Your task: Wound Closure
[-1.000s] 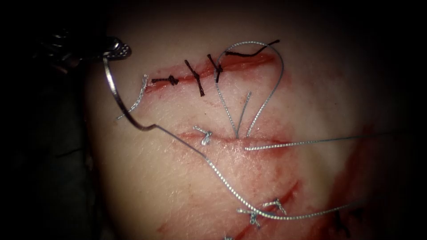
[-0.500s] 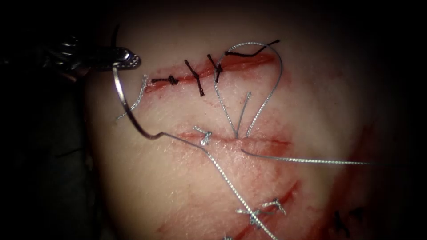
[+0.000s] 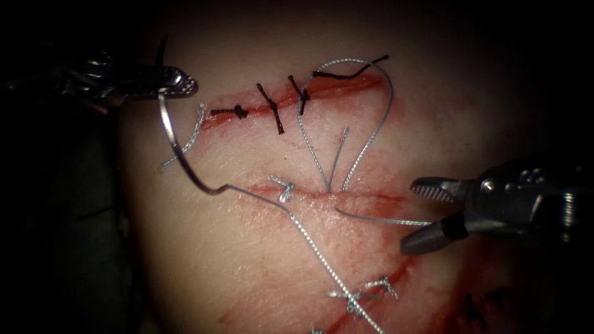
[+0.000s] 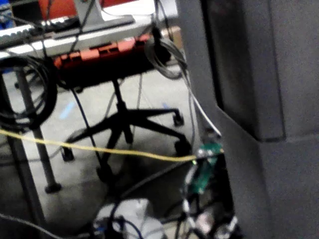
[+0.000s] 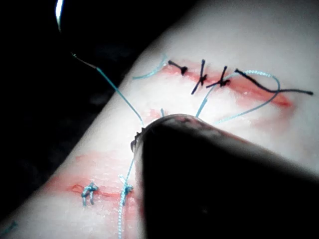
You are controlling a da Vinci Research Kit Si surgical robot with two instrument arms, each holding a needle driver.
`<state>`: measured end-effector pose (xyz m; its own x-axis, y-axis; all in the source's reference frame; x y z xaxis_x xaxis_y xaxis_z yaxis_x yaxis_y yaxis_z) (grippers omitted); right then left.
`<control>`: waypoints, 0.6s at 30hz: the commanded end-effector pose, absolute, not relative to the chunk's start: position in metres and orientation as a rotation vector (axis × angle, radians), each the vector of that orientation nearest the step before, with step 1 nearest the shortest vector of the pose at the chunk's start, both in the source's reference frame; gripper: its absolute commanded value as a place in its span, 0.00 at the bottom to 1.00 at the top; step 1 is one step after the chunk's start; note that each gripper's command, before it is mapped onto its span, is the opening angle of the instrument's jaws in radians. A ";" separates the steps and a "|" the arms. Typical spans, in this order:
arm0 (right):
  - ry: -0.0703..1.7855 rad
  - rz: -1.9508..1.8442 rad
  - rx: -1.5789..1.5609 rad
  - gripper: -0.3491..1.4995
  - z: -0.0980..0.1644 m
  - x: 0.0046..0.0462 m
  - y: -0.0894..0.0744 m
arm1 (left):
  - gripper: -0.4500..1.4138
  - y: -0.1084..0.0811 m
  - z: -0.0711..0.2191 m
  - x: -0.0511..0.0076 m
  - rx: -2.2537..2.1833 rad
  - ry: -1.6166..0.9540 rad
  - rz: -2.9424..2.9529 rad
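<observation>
My left tool (image 3: 185,85), upper left, grips the needle (image 3: 176,145) clear of the tissue (image 3: 247,260); my right tool (image 3: 421,213), at right, is spread empty around the thread (image 3: 383,219).

text: none legible | labels: none | numbers: none | signs: none

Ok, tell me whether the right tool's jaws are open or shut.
Open. In the endoscope view the right tool has its jaws spread apart, holding nothing, with the thread running between them.
</observation>
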<state>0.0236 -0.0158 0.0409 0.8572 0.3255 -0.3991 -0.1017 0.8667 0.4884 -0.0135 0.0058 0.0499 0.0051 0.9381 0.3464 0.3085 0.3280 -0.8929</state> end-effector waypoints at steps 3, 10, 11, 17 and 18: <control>0.447 0.168 0.464 0.39 0.042 0.0257 -0.016 | 0.00 0.006 0.050 -0.0140 -1.182 -1.531 0.742; 0.282 0.110 0.468 0.38 0.043 0.0257 -0.017 | 0.00 0.006 0.050 -0.0140 -1.181 -1.534 0.743; 0.279 0.107 0.466 0.36 0.044 0.0257 -0.017 | 0.00 0.006 0.050 -0.0140 -1.181 -1.534 0.743; 0.279 0.078 0.432 0.26 0.045 0.0258 -0.018 | 0.00 0.006 0.050 -0.0141 -1.180 -1.540 0.745; 0.278 0.075 0.420 0.17 0.045 0.0259 -0.018 | 0.00 0.006 0.050 -0.0141 -1.180 -1.541 0.745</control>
